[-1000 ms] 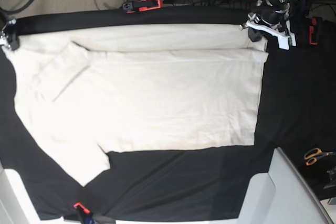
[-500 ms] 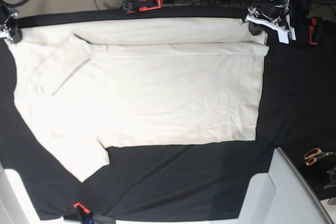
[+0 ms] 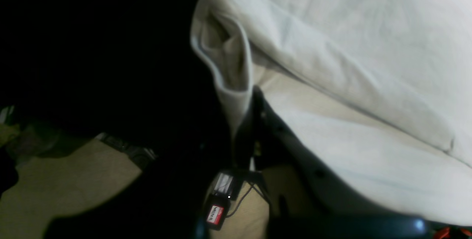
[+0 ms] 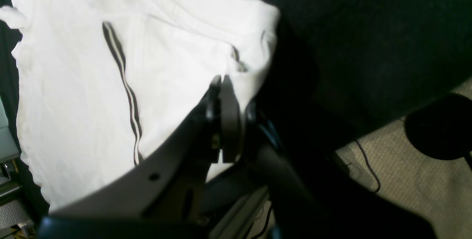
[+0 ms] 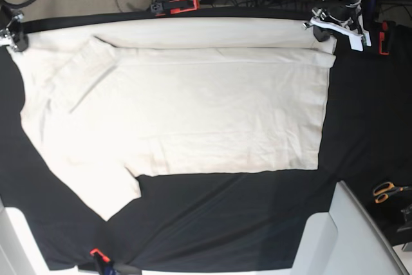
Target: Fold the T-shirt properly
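While both far corners of the T-shirt [image 5: 193, 107] are held taut along the rear edge of the tabletop [image 5: 244, 223], we treat a lost grip as the main hazard. On the left of the base view, the right claw [image 5: 11, 35] is pressed together on the shoulder-side corner; its wrist view shows the tips meeting on the cloth near the collar, with only a thin bite of fabric, so any sideways pull could strip that corner free. The garment lies flat across the middle of the black table cloth [image 5: 360, 127], a narrow band already turned over along the far edge, one sleeve [image 5: 106, 191] trailing toward the near left. We judge that unequal travel of the two arms would skew this band and wrinkle the body. On the right, the left claw [image 5: 335, 25] pinches the hem corner, which bunches into a loose pocket that could slip out. Red clamps [image 5: 175, 6] fasten the cloth; cables clutter the floor behind, and scissors [image 5: 387, 191] lie at the far right.
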### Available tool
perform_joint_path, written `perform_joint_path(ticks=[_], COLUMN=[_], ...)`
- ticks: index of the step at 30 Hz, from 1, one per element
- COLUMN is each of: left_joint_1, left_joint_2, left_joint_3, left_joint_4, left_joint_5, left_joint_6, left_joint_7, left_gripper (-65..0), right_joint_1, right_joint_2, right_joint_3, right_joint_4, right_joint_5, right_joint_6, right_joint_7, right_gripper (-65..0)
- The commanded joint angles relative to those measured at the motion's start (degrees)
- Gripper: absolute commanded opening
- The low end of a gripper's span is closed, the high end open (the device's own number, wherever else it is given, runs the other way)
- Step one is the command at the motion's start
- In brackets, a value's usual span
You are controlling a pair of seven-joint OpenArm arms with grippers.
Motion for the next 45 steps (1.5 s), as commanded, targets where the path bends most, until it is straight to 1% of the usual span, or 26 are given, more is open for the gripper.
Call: perform_joint_path(ticks=[1,3,4,7,9,10,13,15,16,20,25,27,29,32,34,36,38,40,42,44,45], left_joint_1=[1.02,1.63,1.63,1.72,1.81,1.81,2.51,2.6,2.6,2.69,3.21,2.95,2.86,1.1,0.14,-1.89,-3.47,-5.93,-8.48,-11.12,-12.0], left_joint_2=[-0.58,-0.58,-0.49,-0.31,-0.23,-0.05,-0.23,-0.23,-0.23,0.04,-0.23,-0.14,-0.14,-0.14,-0.23,-1.1,-2.69,-4.53,-7.0,-8.67,-9.28], left_joint_3=[-0.47,-0.47,-0.47,-0.2,-0.2,-0.38,-0.47,-0.9,-2.05,-6.53,-11.63,-14.27,-16.9,-21.04,-23.5,-24.47,-23.85,-21.56,-18.66,-15.32,-14.18], left_joint_4=[0.7,0.79,0.7,-0.18,-0.18,-0.18,-0.18,-0.09,-0.09,-0.18,-0.18,0.26,0.88,3.87,6.68,10.02,11.69,11.69,11.43,11.43,11.25], left_joint_5=[0.02,0.02,0.02,0.02,0.02,0.02,0.02,0.02,0.02,0.02,0.98,2.57,2.83,3.01,3.18,3.27,3.36,3.36,3.36,3.36,3.36], left_joint_6=[0.7,0.7,0.7,0.7,0.7,0.7,0.7,0.7,0.7,0.61,0.61,0.43,0.34,0.34,0.34,0.34,0.34,0.34,0.34,0.34,0.34], left_joint_7=[-1.05,-1.05,-1.05,-1.05,-1.05,-1.05,-1.13,-1.22,-1.22,-1.05,-1.31,-1.31,-1.4,-1.31,-1.05,-1.05,-0.96,0.27,3.88,7.66,8.62], left_gripper=[-65.0,-65.0,-64.8,-48.9,-40.5,-36.7,-25.8,-20.9,-19.4,-18.3,-18.3,-18.3,-18.4,-19.1,-18.8,-18.9,-19.1,-18.8,-19.1,-19.1,-19.1], right_joint_1=[-0.76,-1.02,-1.02,-1.11,-1.46,-1.46,-1.9,-2.17,-2.25,-2.96,-3.84,-4.45,-4.45,-4.1,-3.05,-0.85,2.05,5.83,10.4,15.24,17.26], right_joint_2=[1.25,1.16,0.81,0.1,0.02,0.02,0.02,0.02,0.02,0.02,0.1,0.02,0.02,0.54,2.13,4.24,7.49,10.57,13.64,16.63,17.78], right_joint_3=[0.48,0.48,0.56,0.56,0.56,0.56,0.56,0.65,0.74,3.91,4.7,6.28,7.51,7.51,7.07,4.78,1.0,-3.92,-9.28,-16.23,-19.57], right_joint_4=[0.77,0.86,0.69,0.95,0.95,0.95,0.95,0.95,0.95,0.95,1.48,3.5,5.26,8.77,11.5,12.2,11.5,8.95,3.76,-3.97,-7.67], right_joint_5=[0.87,0.87,0.87,0.87,0.87,0.87,0.87,0.95,0.95,0.87,0.87,0.78,0.6,0.51,0.43,0.43,0.34,0.34,0.34,0.34,0.34], right_joint_6=[0.21,0.21,0.21,0.21,0.21,0.21,0.21,0.21,0.3,0.3,0.3,0.3,0.3,0.3,0.03,0.21,0.21,0.3,0.38,0.38,0.38], right_joint_7=[1.3,1.21,1.21,1.21,1.21,1.21,1.21,1.21,1.3,1.3,1.39,1.47,1.47,1.47,1.39,1.56,1.56,2.18,4.73,9.47,12.02], right_gripper=[-63.9,-59.7,-55.7,-39.5,-31.5,-29.4,-28.7,-28.7,-28.7,-28.5,-28.5,-28.5,-28.5,-28.5,-28.5,-28.5,-28.5,-28.5,-28.4,-28.4,-28.4])
